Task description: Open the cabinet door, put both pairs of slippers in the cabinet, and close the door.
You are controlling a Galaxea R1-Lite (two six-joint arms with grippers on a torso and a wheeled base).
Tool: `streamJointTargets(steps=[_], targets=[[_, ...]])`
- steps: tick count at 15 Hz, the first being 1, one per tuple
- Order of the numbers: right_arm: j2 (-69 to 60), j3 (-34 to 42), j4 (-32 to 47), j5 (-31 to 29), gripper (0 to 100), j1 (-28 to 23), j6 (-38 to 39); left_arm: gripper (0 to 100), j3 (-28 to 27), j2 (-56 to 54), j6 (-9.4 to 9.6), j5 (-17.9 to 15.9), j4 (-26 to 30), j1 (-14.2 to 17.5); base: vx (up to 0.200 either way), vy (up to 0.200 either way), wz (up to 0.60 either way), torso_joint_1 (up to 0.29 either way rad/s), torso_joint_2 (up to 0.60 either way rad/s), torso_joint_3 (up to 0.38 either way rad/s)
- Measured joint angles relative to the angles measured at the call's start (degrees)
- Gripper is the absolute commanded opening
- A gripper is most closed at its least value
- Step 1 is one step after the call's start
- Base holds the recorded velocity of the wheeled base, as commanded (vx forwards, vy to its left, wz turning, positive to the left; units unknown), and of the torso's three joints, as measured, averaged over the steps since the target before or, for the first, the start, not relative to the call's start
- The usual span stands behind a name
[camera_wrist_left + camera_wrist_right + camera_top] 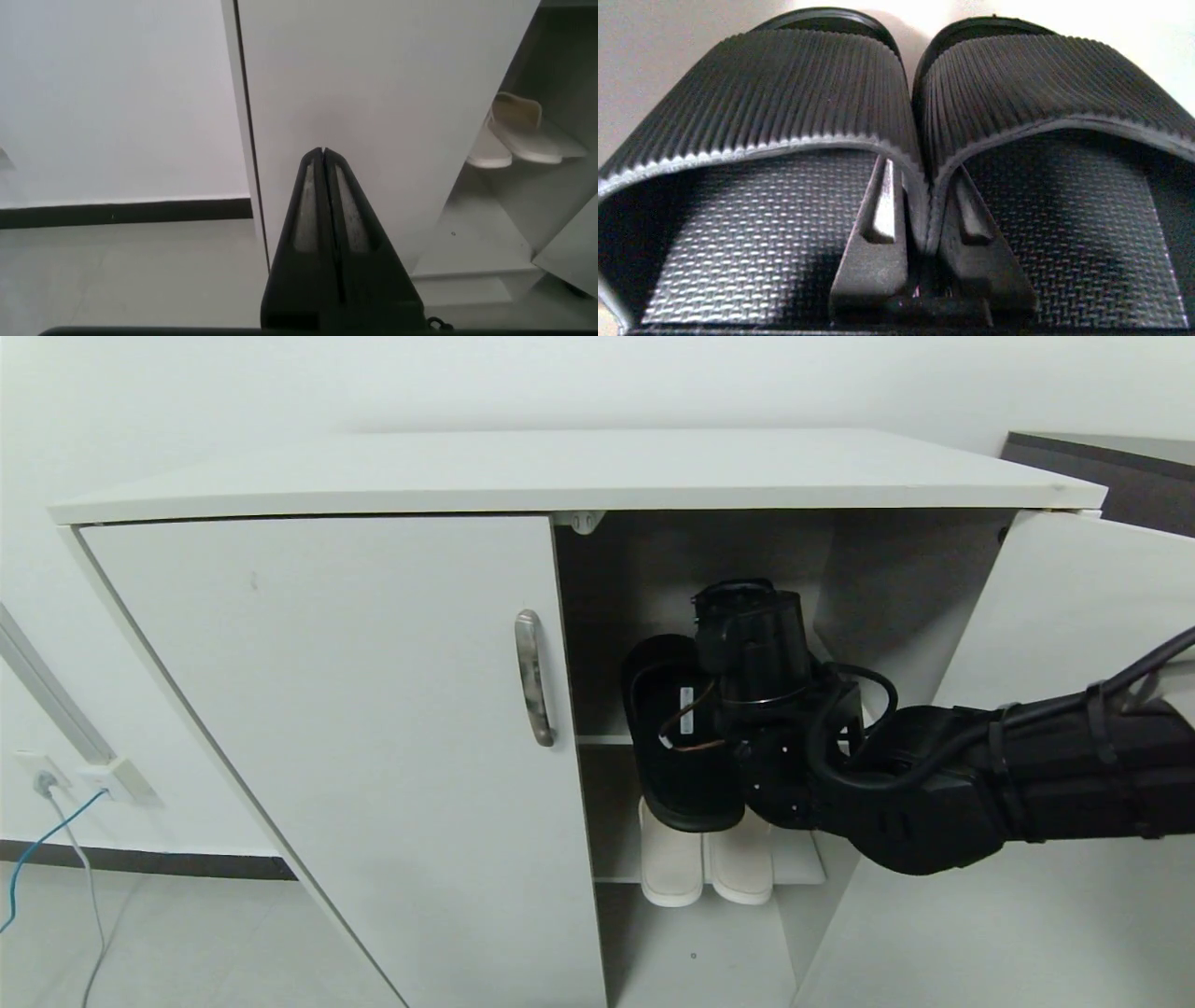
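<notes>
The white cabinet [560, 476] has its right door [1074, 616] swung open and its left door [355, 728] closed. My right gripper [920, 229] is shut on the inner edges of the pair of black slippers [813, 140], one finger inside each. In the head view the black slippers [667, 747] hang inside the opening at the height of the middle shelf [602, 740]. A pair of white slippers [705, 863] lies on the lower shelf, also seen as white slippers [514, 131] from the left wrist. My left gripper [323, 159] is shut and empty, low in front of the closed left door.
A metal handle [532, 677] sits on the left door. A wall socket with a blue cable [42, 784] is low on the wall to the left. Grey floor [140, 943] lies in front of the cabinet.
</notes>
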Motion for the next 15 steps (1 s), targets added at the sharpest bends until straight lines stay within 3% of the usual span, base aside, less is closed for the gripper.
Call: streamJointTargets(steps=[8,13,14,15], targets=[[7.6,-17.8,9.6,0.8,0,-5.2,0.5,0,0.0,0.0,-0.06,0.1,0.0,0.0,0.0,0.0,0.0,0.0,0.0,0.0],[10.4,-20.5,9.8,0.6,0,-6.0,0.4,0,0.0,0.0,-0.09,0.1,0.0,-0.1,0.0,0.0,0.0,0.0,0.0,0.0],[10.5,-20.5,9.8,0.6,100,-6.0,0.4,0,0.0,0.0,-0.09,0.1,0.0,-0.1,0.0,0.0,0.0,0.0,0.0,0.0],[10.6,-20.6,9.8,0.6,100,-6.1,0.4,0,0.0,0.0,-0.09,0.1,0.0,-0.1,0.0,0.0,0.0,0.0,0.0,0.0]])
